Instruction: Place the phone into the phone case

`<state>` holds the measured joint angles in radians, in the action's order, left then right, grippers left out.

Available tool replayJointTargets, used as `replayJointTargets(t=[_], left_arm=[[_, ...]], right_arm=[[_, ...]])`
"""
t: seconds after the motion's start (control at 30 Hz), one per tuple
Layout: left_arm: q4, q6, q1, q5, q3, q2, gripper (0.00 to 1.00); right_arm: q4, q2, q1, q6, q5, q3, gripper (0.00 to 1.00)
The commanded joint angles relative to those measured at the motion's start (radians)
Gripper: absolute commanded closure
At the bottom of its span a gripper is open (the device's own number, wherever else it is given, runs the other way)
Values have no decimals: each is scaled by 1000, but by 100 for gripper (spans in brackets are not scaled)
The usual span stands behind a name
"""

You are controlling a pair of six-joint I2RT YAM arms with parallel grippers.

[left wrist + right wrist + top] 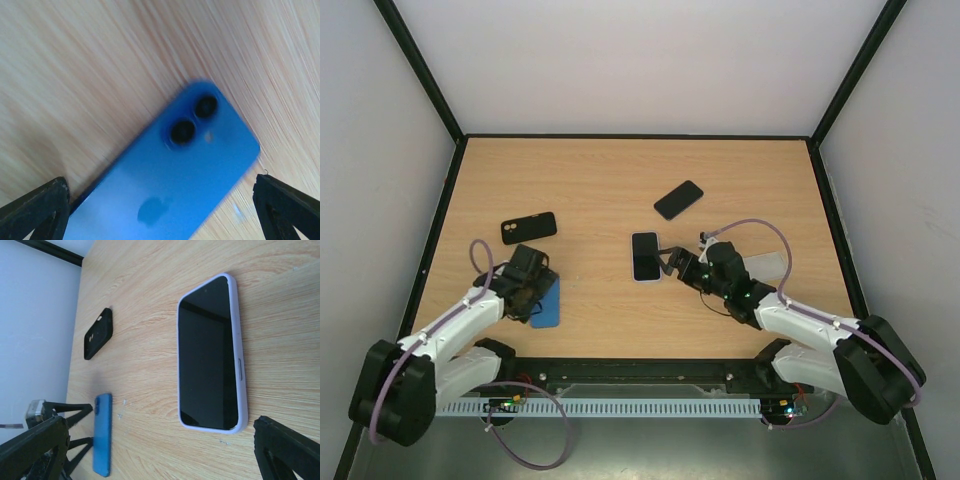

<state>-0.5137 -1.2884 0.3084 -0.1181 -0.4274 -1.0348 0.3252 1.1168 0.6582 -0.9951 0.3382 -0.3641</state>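
Left wrist: blue phone (pixel 170 185) lies beneath the spread left gripper (pixel 160 210).

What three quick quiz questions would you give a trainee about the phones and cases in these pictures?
1. True or false: the blue phone lies screen up.
2. Which thing lies closest to the right gripper?
A. a red phone
B. the phone in the lilac case
C. a roll of tape
3. Fill in the blank: the empty black phone case lies in the ___ half of the top view.

Key: 1 false; 2 B; 3 left.
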Motion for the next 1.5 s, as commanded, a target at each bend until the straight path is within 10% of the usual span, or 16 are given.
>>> replayJointTargets(t=[0.0,0.33,1.47], left_arm=[[43,-212,185,211,34,-52,1],[-99,-157,261,-51,-103,-135,5],[-33,27,309,-89,-230,-461,15]], right_arm=[[-22,-37,-5,4,-26,8,1],[-55,-50,-5,21,-30,6,1],[-48,-106,-3,11,-30,41,3]])
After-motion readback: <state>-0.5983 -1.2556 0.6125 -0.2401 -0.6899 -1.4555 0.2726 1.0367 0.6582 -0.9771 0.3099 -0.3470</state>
